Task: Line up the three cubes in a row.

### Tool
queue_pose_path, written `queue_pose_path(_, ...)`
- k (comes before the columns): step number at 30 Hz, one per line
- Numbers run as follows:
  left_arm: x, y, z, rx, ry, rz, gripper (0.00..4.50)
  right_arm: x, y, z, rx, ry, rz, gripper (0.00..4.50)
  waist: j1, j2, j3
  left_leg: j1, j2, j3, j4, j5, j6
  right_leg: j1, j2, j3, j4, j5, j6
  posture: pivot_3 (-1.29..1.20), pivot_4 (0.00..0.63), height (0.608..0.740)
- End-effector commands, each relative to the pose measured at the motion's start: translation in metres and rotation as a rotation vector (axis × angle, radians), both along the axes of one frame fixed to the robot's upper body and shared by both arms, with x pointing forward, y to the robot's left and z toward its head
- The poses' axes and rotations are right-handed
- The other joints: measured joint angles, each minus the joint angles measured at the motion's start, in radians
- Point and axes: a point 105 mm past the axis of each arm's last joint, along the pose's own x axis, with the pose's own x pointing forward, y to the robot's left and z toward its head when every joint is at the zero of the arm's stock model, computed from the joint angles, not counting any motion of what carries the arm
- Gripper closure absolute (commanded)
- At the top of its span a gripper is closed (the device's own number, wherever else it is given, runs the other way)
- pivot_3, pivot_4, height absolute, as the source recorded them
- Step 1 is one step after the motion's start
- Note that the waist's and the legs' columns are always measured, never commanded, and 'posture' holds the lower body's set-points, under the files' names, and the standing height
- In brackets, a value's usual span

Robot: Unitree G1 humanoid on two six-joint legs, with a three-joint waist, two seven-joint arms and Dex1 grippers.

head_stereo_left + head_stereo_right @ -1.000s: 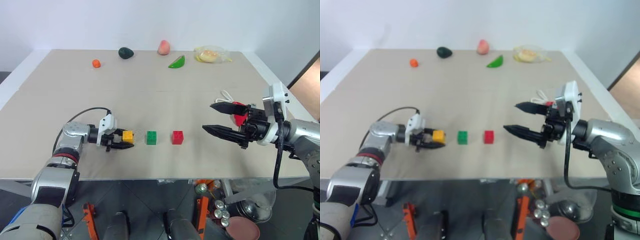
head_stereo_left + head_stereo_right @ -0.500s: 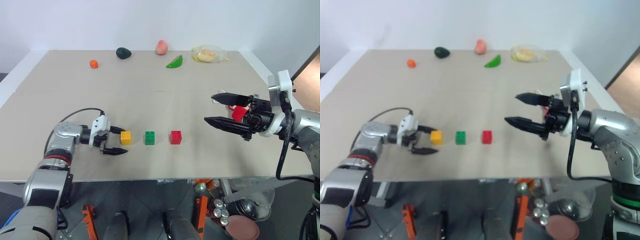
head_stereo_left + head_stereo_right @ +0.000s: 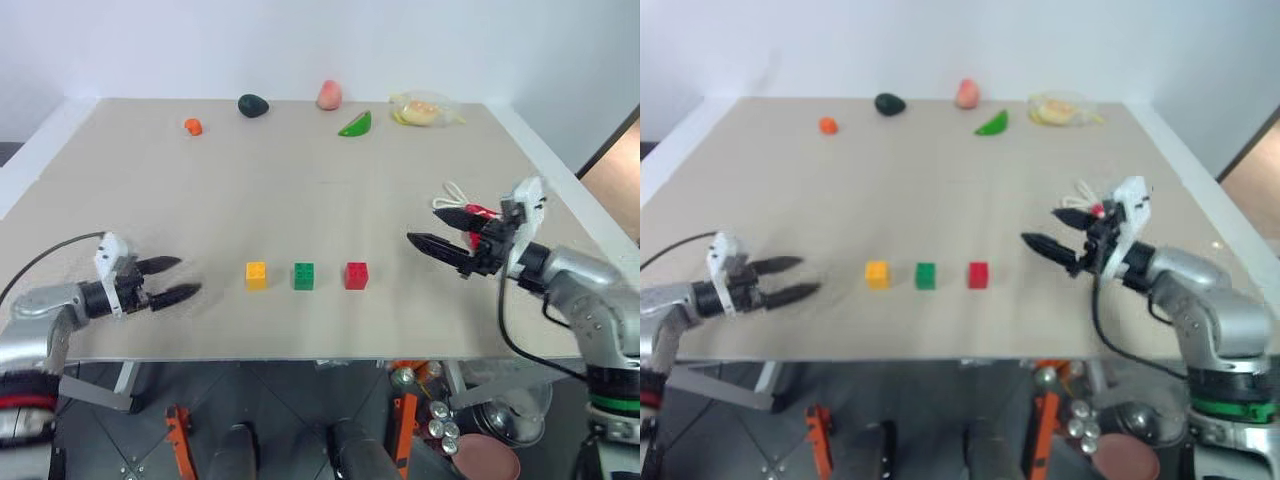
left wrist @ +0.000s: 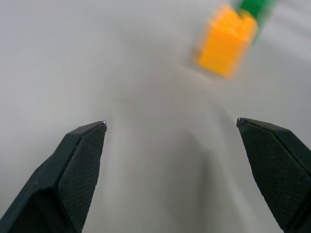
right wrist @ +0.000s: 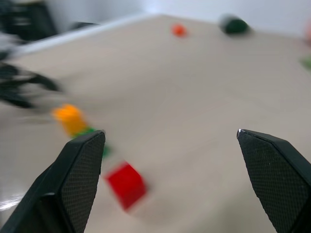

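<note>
We find a beige counter [image 3: 300, 180] carrying all items. The left gripper [image 3: 168, 281] hangs over the near left edge, at nine o'clock from the cubes and well apart from them, its fingers [image 4: 73, 170] spread wide and empty. The right gripper [image 3: 440, 232] stands at three o'clock from the cubes, near but clear of them, its fingers [image 5: 77, 179] likewise spread and holding nothing. A red pouch with white cord [image 3: 462, 202] lies just behind the right gripper.

We note the three cubes resting on the near middle of the counter in one straight row, evenly gapped and not touching: yellow-orange cube [image 3: 256, 275] at nine o'clock, green cube [image 3: 303, 276] in the centre, red cube [image 3: 356, 275] at three o'clock.

Along the far edge, at twelve o'clock, we record a clear bag of yellowish contents [image 3: 424, 109], a dark green lump [image 3: 253, 105], a pink fruit [image 3: 328, 95], a green crescent piece [image 3: 354, 125] and a small orange lump [image 3: 193, 127].
</note>
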Motion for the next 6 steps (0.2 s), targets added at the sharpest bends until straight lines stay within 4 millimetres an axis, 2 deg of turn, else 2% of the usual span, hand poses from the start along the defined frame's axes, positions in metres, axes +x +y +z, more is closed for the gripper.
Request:
queue_pose_path(1,0.002,-0.002,0.03,-0.111,-0.072,0.22,0.06,0.008,-0.007,-0.004,0.047,-0.031,-0.144,0.0,0.003,0.0,0.0,0.0,0.0,0.0,0.0,0.0,0.0,0.0,0.0,0.0,0.0,0.0,0.0,0.0,0.15,0.74)
queue_pose_path(3,0.001,-0.004,0.033,-0.172,-0.109,0.315,0.06,0.009,0.001,-0.009,0.095,-0.023,-0.155,0.0,0.0,0.0,0.0,0.001,0.0,0.0,0.001,0.0,0.0,0.001,0.001,0.0,0.0,0.001,0.0,0.0,0.15,0.74)
queue_pose_path(6,-0.002,-0.009,0.025,-0.248,-0.107,0.437,0.06,0.011,0.009,-0.018,0.159,-0.016,-0.196,0.0,-0.003,0.0,0.0,0.004,0.0,0.001,0.001,0.0,0.0,0.003,0.002,0.001,0.0,0.002,0.0,0.0,0.15,0.74)
